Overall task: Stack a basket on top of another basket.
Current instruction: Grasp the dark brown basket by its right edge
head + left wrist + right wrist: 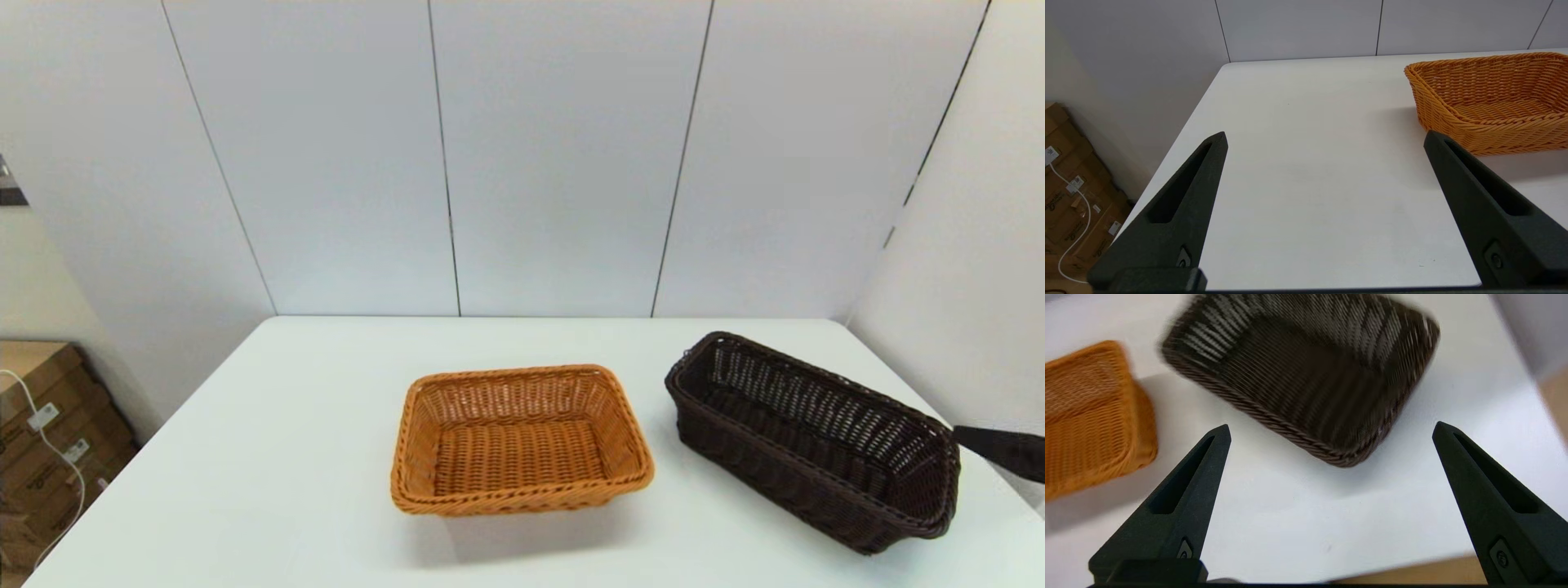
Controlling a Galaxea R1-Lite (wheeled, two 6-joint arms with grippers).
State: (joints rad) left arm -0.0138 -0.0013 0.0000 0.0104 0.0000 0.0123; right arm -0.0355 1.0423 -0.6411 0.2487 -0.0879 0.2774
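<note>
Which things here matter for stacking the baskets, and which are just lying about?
For the job: dark brown basket; orange basket; right gripper, open beside the brown one.
Just about: cardboard boxes, white cable, idle left gripper.

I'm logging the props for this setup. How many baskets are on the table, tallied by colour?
Orange-tan basket: 1
Dark brown basket: 1
Total: 2 baskets, standing apart on the white table, not yet stacked.
</note>
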